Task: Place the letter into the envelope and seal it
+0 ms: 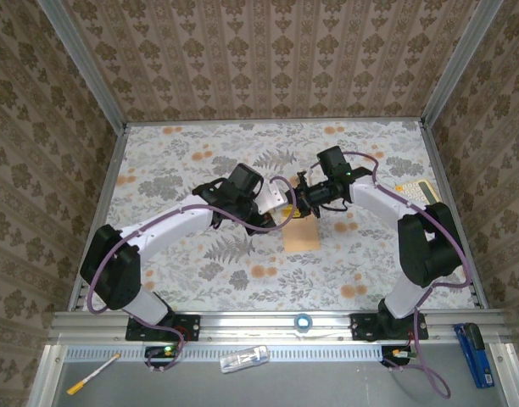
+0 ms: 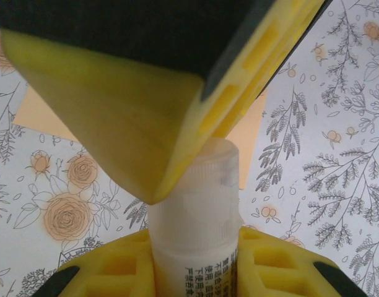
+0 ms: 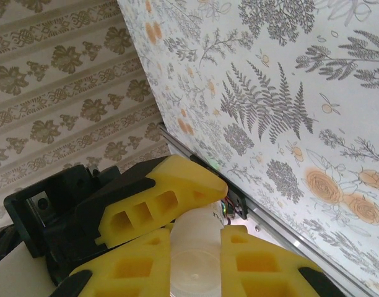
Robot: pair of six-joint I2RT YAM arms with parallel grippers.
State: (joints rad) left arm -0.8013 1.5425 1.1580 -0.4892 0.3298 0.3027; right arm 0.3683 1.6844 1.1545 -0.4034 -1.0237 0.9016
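Left wrist view: left fingers [image 2: 124, 247], yellow ribbed plastic, are closed on the body of a glue stick [image 2: 196, 247], a white translucent tube with small printed text. One of the right fingers [image 2: 115, 124], yellow with a black pad, presses on the tube's cap [image 2: 223, 167] from above and blocks much of the frame. Behind them the envelope [image 2: 38, 114], plain tan paper, lies flat on the worktop [image 2: 338, 154], whose white cloth carries grey sprigs and orange roses.

Right wrist view: right fingers are closed on either side of the rounded, frosted cap. A left finger and its black mount sit just beside it. The worktop appears steeply tilted, edged by a metal rail [image 3: 282, 229], with brown patterned wallpaper [image 3: 53, 62] beyond.

Top view: both arms meet mid-worktop, directly over the far end of the envelope. A pale calculator [image 1: 416, 191] lies well apart, near the right edge. On the near ledge there are a tape roll [image 1: 304, 321], a blue stapler [image 1: 473, 343] and a marker [image 1: 94, 373].
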